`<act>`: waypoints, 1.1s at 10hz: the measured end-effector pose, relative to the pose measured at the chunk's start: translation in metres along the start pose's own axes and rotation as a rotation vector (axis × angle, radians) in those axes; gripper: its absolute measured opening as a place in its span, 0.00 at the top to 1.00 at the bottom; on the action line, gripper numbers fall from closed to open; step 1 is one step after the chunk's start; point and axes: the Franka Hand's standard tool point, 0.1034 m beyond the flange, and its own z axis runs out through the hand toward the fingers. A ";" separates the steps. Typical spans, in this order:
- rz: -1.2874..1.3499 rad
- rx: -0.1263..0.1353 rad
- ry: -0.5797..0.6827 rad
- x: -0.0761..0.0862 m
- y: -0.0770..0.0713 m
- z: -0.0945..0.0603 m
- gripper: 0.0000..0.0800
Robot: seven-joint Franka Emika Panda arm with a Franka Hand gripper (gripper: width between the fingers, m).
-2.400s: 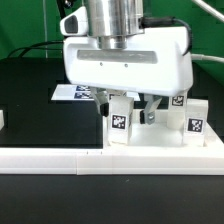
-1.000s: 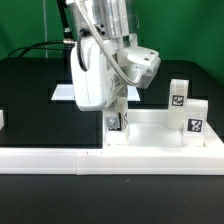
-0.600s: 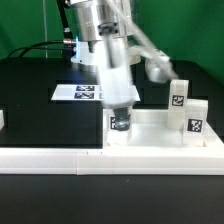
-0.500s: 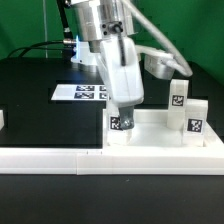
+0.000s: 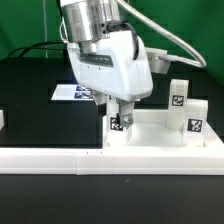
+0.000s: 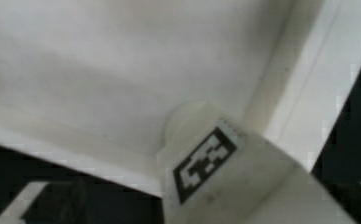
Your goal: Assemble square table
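Observation:
The square table top [image 5: 160,137] is a white tray with a raised rim, lying behind the long rail. My gripper [image 5: 119,116] points straight down at the tray's corner on the exterior view's left. It is shut on a white block leg [image 5: 117,125] that stands upright in that corner with its tag facing the camera. Two more tagged legs [image 5: 178,95] [image 5: 194,121] stand upright at the tray's far side, on the exterior view's right. In the wrist view the held leg [image 6: 221,165] fills the foreground over the tray floor [image 6: 106,80] and rim [image 6: 314,70]. My fingertips are hidden there.
The long white low rail [image 5: 90,158] lies along the front. The marker board [image 5: 76,93] lies flat on the black table behind my gripper. A small white part [image 5: 3,118] sits at the exterior view's left edge. A green backdrop stands behind.
My gripper has turned about its vertical axis over the tray's corner, with the leg between its fingers. The leg's tag now faces the camera again. The other legs have not moved.

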 end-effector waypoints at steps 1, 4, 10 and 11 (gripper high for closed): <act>-0.160 -0.020 -0.014 -0.003 -0.004 0.002 0.19; -0.372 -0.053 -0.039 -0.012 -0.013 0.007 0.19; -0.036 -0.070 -0.028 -0.008 -0.003 0.009 0.63; 0.003 -0.070 -0.026 -0.008 -0.003 0.009 0.63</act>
